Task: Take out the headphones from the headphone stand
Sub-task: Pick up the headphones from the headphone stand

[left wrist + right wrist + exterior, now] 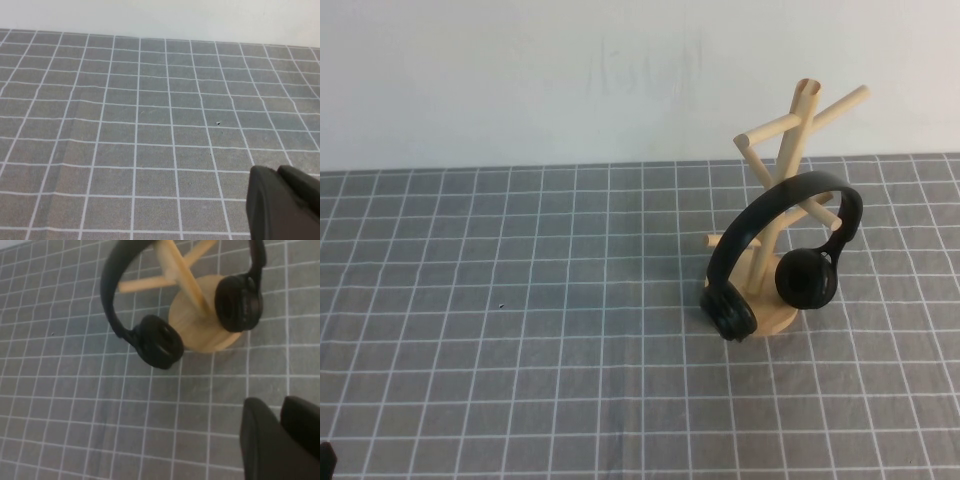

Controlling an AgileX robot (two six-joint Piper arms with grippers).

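black headphones [790, 250] hang on a pale, light-wood stand [790, 140]; the table cover [520, 330] is grey with a grid of thin white lines; the wall [520, 70] is plain white; both the left gripper [282, 202] and right gripper [280, 437] are dark black

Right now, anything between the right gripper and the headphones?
Nothing. In the right wrist view, only bare grid cloth separates the right gripper from the headphones hanging on the headphone stand. The left gripper is over bare cloth elsewhere.
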